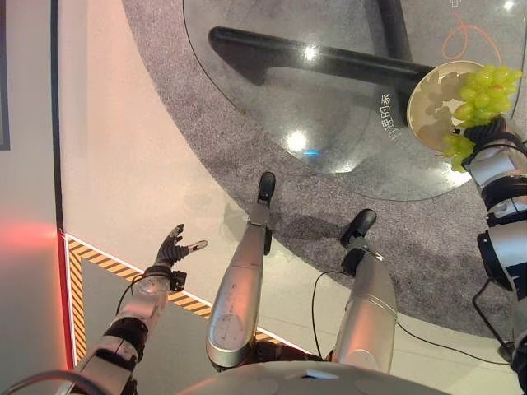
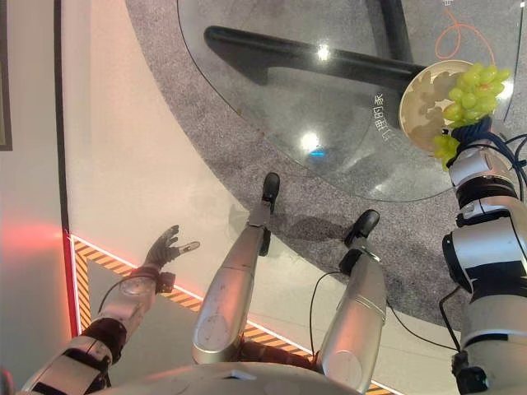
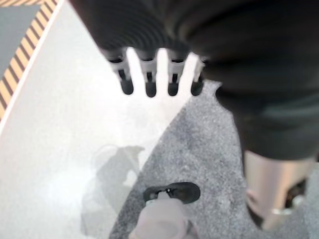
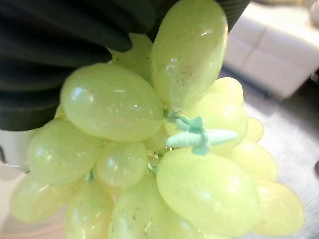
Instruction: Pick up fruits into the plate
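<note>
A bunch of green grapes (image 1: pixel 486 89) hangs over the near rim of a cream plate (image 1: pixel 426 109) that stands at the near right edge of a round glass table (image 1: pixel 329 90). My right hand (image 1: pixel 487 129) holds the bunch, its dark cover pressed against the grapes (image 4: pixel 189 149), and some of them spill down beside the wrist. The bunch does not rest on the plate but is held above it. My left hand (image 1: pixel 173 247) is low at the left over the pale floor, open with straight fingers (image 3: pixel 149 79) and nothing in it.
The glass table stands on a dark base (image 1: pixel 313 53) over a grey carpet (image 1: pixel 272 156). Its curved near edge runs close to my right arm. A yellow-and-black striped line (image 1: pixel 107 262) crosses the floor under my left arm.
</note>
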Robot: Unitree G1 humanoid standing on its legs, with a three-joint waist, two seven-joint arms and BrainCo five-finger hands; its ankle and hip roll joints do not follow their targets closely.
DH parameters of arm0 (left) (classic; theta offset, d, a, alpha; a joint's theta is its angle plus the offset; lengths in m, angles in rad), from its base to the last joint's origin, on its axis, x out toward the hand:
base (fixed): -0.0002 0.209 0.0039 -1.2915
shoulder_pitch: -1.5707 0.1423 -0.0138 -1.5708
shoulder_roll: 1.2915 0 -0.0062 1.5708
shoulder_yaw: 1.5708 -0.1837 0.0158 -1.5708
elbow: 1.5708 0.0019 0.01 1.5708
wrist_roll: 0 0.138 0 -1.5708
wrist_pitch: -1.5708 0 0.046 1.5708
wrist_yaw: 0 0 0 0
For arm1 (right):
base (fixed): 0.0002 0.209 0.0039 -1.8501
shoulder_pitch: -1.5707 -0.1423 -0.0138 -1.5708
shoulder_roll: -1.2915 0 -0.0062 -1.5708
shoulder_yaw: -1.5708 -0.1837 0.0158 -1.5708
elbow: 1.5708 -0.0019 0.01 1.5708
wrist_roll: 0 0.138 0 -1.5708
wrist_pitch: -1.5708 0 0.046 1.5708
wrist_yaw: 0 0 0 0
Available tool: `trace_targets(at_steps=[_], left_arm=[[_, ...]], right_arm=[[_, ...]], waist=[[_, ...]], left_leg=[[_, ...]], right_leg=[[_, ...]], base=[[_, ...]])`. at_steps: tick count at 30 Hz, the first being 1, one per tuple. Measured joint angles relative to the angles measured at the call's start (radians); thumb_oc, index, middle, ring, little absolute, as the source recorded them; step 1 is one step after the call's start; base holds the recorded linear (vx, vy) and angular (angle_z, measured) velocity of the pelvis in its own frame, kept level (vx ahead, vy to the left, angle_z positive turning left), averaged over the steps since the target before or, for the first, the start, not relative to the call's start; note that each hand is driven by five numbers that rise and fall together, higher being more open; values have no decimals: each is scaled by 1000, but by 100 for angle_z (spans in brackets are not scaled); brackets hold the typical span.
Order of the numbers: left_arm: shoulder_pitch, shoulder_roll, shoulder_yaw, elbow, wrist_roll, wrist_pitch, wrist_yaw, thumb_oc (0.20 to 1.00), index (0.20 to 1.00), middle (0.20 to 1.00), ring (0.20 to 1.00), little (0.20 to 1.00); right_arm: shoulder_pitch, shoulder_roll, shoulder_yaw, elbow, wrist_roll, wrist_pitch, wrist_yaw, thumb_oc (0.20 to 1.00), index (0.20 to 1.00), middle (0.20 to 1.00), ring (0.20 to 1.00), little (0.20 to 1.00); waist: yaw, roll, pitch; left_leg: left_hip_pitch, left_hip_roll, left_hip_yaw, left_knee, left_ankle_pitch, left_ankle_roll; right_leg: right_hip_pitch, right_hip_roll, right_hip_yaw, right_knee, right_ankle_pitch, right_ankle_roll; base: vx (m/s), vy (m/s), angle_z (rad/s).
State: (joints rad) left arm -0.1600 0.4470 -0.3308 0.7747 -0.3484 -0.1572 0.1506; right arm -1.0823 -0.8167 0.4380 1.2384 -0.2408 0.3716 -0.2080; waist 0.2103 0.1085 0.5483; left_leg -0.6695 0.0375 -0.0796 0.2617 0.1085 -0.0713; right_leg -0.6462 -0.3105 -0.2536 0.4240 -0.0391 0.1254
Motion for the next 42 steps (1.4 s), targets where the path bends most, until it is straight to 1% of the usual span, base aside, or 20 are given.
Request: trace_targets(at_steps=[1,2,3,4,5,9,10,11,13,14,18,22,25,28,32,34,35,37,40,42], left_arm=[[5,0,-9,-7,-7,1,0,1000,1000,1000,1000,1000],[8,0,-11,-7,-8,-1,0,1000,1000,1000,1000,1000],[16,0,-11,-15,-14,-1,0,1000,1000,1000,1000,1000],[25,0,-11,-15,-19,-2,1,1000,1000,1000,1000,1000],[29,0,-11,-15,-23,-2,1,1000,1000,1000,1000,1000],[40,0,-12,-15,-25,-1,0,1000,1000,1000,1000,1000],[41,0,-9,-17,-26,-1,1,1000,1000,1000,1000,1000],[40,0,-9,-16,-26,0,1,1000,1000,1000,1000,1000],[42,-1,-9,-14,-29,-1,3,1000,1000,1000,1000,1000],[43,-1,-7,-14,-30,-1,3,1000,1000,1000,1000,1000],[43,-1,-7,-15,-44,-4,18,1000,1000,1000,1000,1000],[42,-1,-7,-14,-44,-2,32,1000,1000,1000,1000,1000],[42,-1,-5,-11,-44,-2,59,1000,1000,1000,1000,1000],[41,-2,0,-1,-43,-3,61,1000,1000,1000,1000,1000],[40,-4,24,29,-42,-6,59,1000,1000,1000,1000,1000],[24,-5,27,46,-42,-3,58,1000,1000,1000,1000,1000],[21,-5,31,54,-42,-5,58,1000,1000,1000,1000,1000],[11,-7,47,59,-42,-6,57,1000,1000,1000,1000,1000],[-20,-8,79,85,-30,2,54,1000,1000,1000,1000,1000],[-28,-11,92,113,11,13,37,1000,1000,1000,1000,1000]], right_arm=[[-1,-6,5,11,-20,7,-22,413,413,413,413,413],[-2,-9,5,14,-30,10,-34,354,354,354,354,354],[-3,-16,14,16,-51,14,-56,200,200,200,200,200],[-5,-21,14,13,-74,14,-77,200,200,200,200,200],[-10,-24,15,12,-82,13,-92,1000,1000,1000,1000,1000],[-27,-40,23,-23,-104,3,-198,1000,1000,1000,1000,1000],[-35,-49,36,-37,-105,-10,-228,1000,1000,1000,1000,1000],[-41,-51,41,-43,-108,-26,-256,1000,1000,1000,1000,1000],[-44,-54,48,-66,-138,-62,-297,1000,1000,1000,1000,1000],[-45,-58,51,-77,-144,-72,-308,1000,1000,1000,1000,1000],[-55,-79,62,-149,-188,-199,-393,1000,1000,1000,1000,1000],[-55,-84,83,-209,-212,-302,-428,1000,1000,1000,1000,1000],[-24,-84,85,-246,-212,-359,-458,1000,1000,1000,1000,1000],[25,-83,83,-282,-211,-401,-485,1000,1000,1000,1000,1000],[121,-64,75,-349,-208,-443,-489,1000,1000,1000,1000,1000],[237,-19,27,-411,-205,-472,-482,1000,1000,1000,1000,1000],[279,6,25,-419,-205,-487,-470,1000,1000,1000,1000,1000],[352,57,7,-437,-211,-509,-432,1000,1000,1000,1000,1000],[522,137,8,-477,-233,-555,-342,1000,1000,1000,1000,1000],[606,179,-6,-498,-233,-560,-292,1000,1000,1000,1000,1000]], waist=[[1,4,-1],[5,5,-1],[3,9,1],[4,9,1],[3,9,1],[-1,14,0],[-4,15,0],[-4,16,-1],[-2,16,-1],[-5,16,-1],[-10,16,0],[-15,16,0],[-16,15,0],[-19,14,-1],[-38,10,-1],[-51,-3,-1],[-59,-11,-1],[-75,-27,-1],[-89,-66,-4],[-101,-84,-9]], left_leg=[[-5,-2,1,3,5,7],[-10,-4,2,4,17,6],[-13,-5,3,9,11,7],[-14,-7,7,10,11,7],[-15,-7,9,10,11,7],[-29,-5,8,15,14,5],[-36,-5,8,15,3,5],[-39,-4,8,15,9,6],[-40,-4,7,17,12,4],[-38,-3,7,17,2,3],[-40,-3,8,24,4,4],[-28,-3,6,26,3,5],[-9,-3,-1,28,2,5],[12,-1,-6,28,0,6],[58,-1,-7,23,-5,12],[122,-1,-4,-6,-6,14],[155,0,0,-19,-7,14],[213,1,9,-49,-6,15],[329,15,29,-102,-6,13],[386,22,33,-141,-4,8]], right_leg=[[-6,-2,4,3,0,1],[-12,-1,9,5,1,-1],[-17,-4,10,11,-1,1],[-23,-4,19,12,-1,2],[-27,-4,21,13,-1,2],[-38,-1,21,14,6,-7],[-46,-2,22,17,1,0],[-49,-1,21,16,0,0],[-49,1,22,15,7,-4],[-48,1,22,15,-1,-4],[-43,2,22,11,6,-6],[-27,3,19,9,6,-6],[1,4,10,4,6,-6],[35,9,4,-14,4,-10],[96,18,4,-46,6,-12],[162,25,8,-84,15,-8],[193,27,9,-103,15,-8],[248,31,15,-134,23,7],[361,48,18,-205,36,12],[418,59,12,-246,44,16]], base=[[-12,48,0],[-13,43,0],[-9,31,-4],[-13,39,-6],[-6,35,-6],[-25,33,-1],[71,-6,-1],[-88,43,0],[-90,42,0],[0,0,0],[0,0,0],[-6,-13,1],[-17,-36,4],[-24,0,4],[-26,12,2],[-39,43,-2],[-12,43,-6],[13,21,-9],[59,-21,-14],[74,-21,-8]])
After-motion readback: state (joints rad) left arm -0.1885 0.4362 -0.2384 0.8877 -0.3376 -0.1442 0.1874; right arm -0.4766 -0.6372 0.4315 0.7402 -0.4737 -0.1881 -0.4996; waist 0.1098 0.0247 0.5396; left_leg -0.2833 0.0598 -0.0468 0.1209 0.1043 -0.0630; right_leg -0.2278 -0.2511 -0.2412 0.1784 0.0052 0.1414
